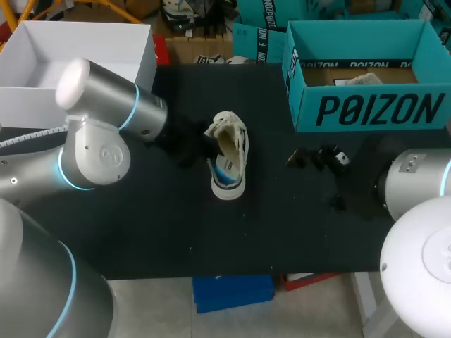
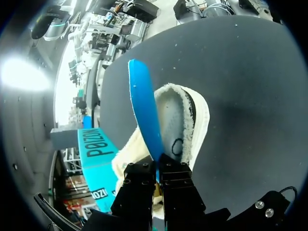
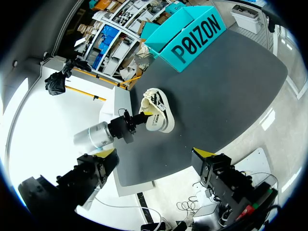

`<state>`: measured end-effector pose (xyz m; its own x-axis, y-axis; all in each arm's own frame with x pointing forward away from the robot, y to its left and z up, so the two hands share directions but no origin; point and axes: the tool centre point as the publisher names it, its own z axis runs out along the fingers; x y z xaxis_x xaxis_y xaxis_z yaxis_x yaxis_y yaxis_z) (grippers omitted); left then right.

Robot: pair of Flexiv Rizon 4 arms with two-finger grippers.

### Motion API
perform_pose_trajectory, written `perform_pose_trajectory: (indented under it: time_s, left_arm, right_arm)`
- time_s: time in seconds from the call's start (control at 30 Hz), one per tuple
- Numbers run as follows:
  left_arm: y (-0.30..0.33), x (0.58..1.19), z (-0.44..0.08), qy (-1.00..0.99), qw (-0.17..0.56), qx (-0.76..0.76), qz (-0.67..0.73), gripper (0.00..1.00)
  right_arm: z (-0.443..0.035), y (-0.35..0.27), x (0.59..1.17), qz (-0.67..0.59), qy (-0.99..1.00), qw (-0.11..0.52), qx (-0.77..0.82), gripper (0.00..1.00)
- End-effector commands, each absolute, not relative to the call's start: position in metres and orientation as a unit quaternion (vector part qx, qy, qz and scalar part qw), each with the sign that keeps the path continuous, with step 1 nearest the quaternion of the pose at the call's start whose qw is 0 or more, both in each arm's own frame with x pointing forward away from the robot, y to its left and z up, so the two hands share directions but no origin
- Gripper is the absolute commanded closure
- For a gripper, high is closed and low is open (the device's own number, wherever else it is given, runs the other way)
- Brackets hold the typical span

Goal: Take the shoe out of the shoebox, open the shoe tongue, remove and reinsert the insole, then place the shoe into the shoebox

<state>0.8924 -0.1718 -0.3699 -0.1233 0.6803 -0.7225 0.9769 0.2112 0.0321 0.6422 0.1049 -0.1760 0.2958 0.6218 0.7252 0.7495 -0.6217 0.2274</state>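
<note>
- The left arm (image 1: 106, 134) comes in over the desk's (image 1: 141, 232) left edge and reaches low toward its middle.
- The left claw (image 2: 158, 169) is clenched on the blue insole (image 2: 144, 115), which stands on edge ahead of it, over the opening of the shoe (image 2: 192, 125).
- The shoe lies mid-desk, just beyond that claw.
- The right arm (image 1: 416, 232) sits by the right edge; the right claw (image 3: 156, 154) is released, well apart from the shoe.
- The open shoebox (image 1: 366, 113) stands at the far right corner.
</note>
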Motion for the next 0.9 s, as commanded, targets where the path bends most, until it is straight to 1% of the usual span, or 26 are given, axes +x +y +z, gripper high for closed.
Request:
perform_pose_trajectory:
  time_s: [0.03, 0.67, 0.9]
  left_arm:
    - [-0.178, 0.901, -0.376, 0.714, 0.319, 0.579, -0.229, 1.00]
    - [-0.170, 0.929, -0.377, 0.720, 0.356, 0.565, -0.188, 1.00]
    - [-0.169, 0.937, -0.388, 0.728, 0.357, 0.556, -0.181, 1.00]
  right_arm:
    - [-0.170, 0.093, 0.619, -0.425, -0.377, 0.075, -0.819, 0.00]
    - [-0.170, 0.093, 0.619, -0.425, -0.377, 0.075, -0.819, 0.00]
    - [-0.170, 0.093, 0.619, -0.425, -0.377, 0.075, -0.819, 0.00]
